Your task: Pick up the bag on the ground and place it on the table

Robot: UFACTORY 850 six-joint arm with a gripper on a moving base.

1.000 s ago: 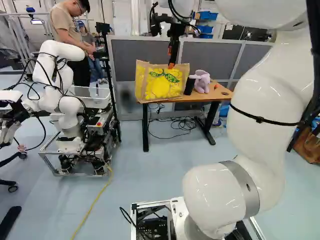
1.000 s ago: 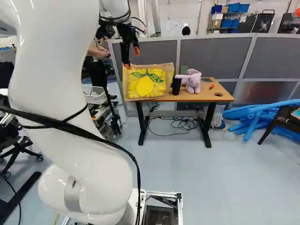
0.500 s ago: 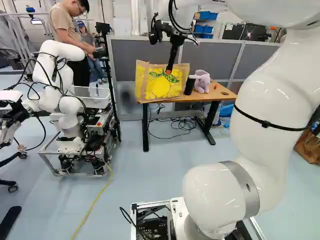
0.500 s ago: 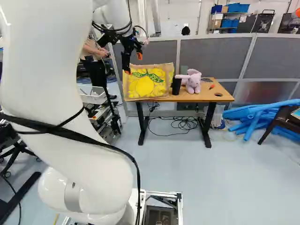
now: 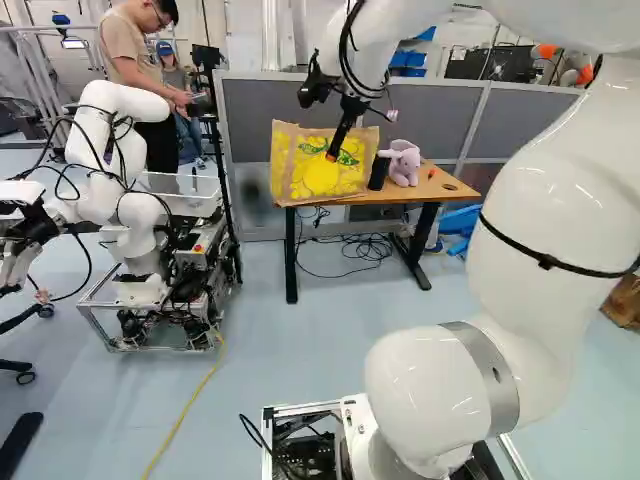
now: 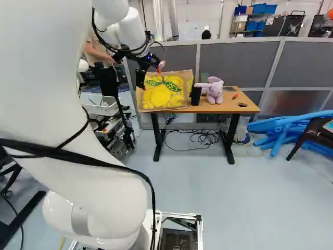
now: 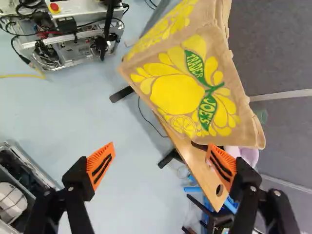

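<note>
And the hand [image 7: 161, 156] is wide, gripping nothing! The bag [image 7: 178, 92] is upright ahead of it, up on the worktop [image 7: 197, 168] beyond. Pick-up and placing both look yet to come, I'd say; for now it's bringing the hand down toward the bag. There's bold lettering across the bag's front, brand left unread here.

Grey partition panels [image 6: 237, 62] stand along a pale blue floor [image 6: 250, 198]. Behind them, a shelf [image 6: 250, 33] holds blue bins [image 6: 252, 25] near a white wall [image 6: 213, 10]. Dark chair [image 6: 308, 136] at the right base view's right.
</note>
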